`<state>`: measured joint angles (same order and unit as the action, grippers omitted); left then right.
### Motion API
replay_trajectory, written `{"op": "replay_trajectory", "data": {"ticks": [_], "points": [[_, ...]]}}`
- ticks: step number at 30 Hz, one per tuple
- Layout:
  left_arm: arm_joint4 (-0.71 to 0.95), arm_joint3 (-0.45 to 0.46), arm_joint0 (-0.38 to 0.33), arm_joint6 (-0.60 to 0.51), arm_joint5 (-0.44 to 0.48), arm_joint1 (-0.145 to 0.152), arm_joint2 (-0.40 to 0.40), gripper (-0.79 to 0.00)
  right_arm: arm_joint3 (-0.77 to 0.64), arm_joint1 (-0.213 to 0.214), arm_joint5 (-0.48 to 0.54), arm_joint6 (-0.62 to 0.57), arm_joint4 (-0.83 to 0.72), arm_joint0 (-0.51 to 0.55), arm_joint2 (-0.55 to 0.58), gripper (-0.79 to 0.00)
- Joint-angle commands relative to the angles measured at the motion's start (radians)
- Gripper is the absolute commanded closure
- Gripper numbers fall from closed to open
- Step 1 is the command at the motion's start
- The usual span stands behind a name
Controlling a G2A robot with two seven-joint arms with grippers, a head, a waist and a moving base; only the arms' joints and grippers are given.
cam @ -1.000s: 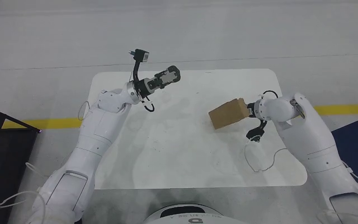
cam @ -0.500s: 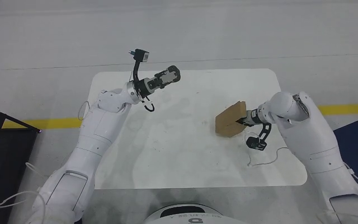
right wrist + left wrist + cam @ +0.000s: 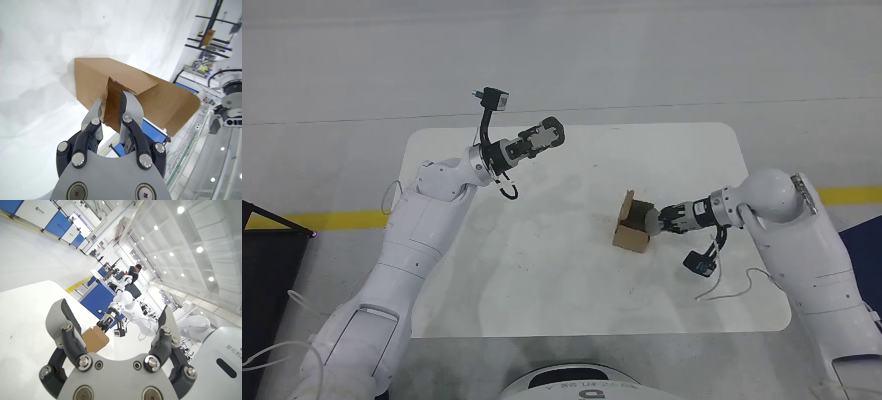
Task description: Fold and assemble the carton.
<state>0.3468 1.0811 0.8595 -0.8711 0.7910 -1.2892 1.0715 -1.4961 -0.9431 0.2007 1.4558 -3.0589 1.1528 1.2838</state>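
Note:
A small brown carton (image 3: pixel 630 225) stands on the white table (image 3: pixel 542 270) right of its middle, tipped up with an open end showing. My right gripper (image 3: pixel 650 219) is part open around one wall of the carton (image 3: pixel 143 94), one finger inside and one outside. A loose flap (image 3: pixel 181 113) juts out beside that wall. My left gripper (image 3: pixel 552 131) hangs open and empty above the table's far edge, well away from the carton (image 3: pixel 94 339), which sits beyond its fingertips (image 3: pixel 66 306).
The white table has rounded corners, and its left and front areas are bare. A cable (image 3: pixel 722 285) trails from my right arm onto the table near its right edge. A yellow floor line (image 3: pixel 342 218) runs past both table sides.
My right gripper has carried the carton left toward the table's middle and turned it from lying flat to tipped up on end. The left arm has not moved.

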Motion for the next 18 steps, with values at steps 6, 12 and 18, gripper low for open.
{"op": "replay_trajectory", "data": {"ticks": [6,12,18], "points": [[0.0,0.0,0.0,0.0,0.0,0.0,0.0,-0.785,-0.013,-0.094,-0.171,0.08,-0.013,0.031,0.088,-0.277],[0.0,0.0,0.0,0.0,0.0,0.0,0.0,-0.785,0.023,-0.161,-0.261,0.08,-0.013,0.059,0.257,-0.299],[0.0,0.0,0.0,0.0,0.0,0.0,0.0,-0.785,0.039,-0.235,-0.213,0.08,-0.013,0.068,0.354,-0.785]]}}
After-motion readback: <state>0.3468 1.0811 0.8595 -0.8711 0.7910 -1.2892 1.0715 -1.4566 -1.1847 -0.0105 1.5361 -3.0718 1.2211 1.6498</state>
